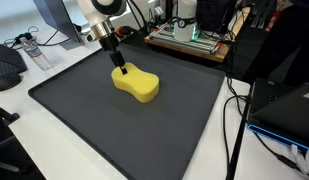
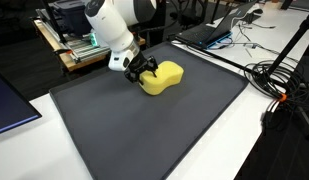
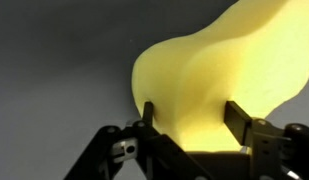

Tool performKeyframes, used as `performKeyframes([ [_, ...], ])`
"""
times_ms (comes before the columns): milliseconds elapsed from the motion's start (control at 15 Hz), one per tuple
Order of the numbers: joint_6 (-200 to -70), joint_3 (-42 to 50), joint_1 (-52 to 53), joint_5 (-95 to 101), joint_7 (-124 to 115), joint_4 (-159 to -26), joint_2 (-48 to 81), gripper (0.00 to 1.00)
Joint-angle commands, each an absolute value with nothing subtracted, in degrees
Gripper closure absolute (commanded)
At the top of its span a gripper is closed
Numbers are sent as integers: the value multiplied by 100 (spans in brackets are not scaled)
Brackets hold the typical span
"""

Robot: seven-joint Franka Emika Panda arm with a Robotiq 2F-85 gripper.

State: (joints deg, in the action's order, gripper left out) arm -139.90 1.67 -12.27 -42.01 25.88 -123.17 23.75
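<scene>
Over one end of the yellow sponge (image 3: 204, 80): two parted fingers (image 3: 240, 120)

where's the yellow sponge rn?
In both exterior views the sponge lies on the dark mat, toward its far edge, with the hand over one end of it.

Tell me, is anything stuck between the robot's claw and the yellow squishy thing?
No, nothing visible is in the way. In the wrist view the gripper is right at the yellow sponge, with its fingers over one end of it.
</scene>
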Motion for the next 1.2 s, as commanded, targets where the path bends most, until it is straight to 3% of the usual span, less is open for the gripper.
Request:
performKeyframes([
  [0, -13988, 373, -1034, -3418, 1702, -12600, 2067, 0],
  [733, -13752, 711, -159, -750, -1818, -13038, 1121, 0],
  [1133, -13307, 570, 299, 624, -3072, -12539, 1033, 0],
])
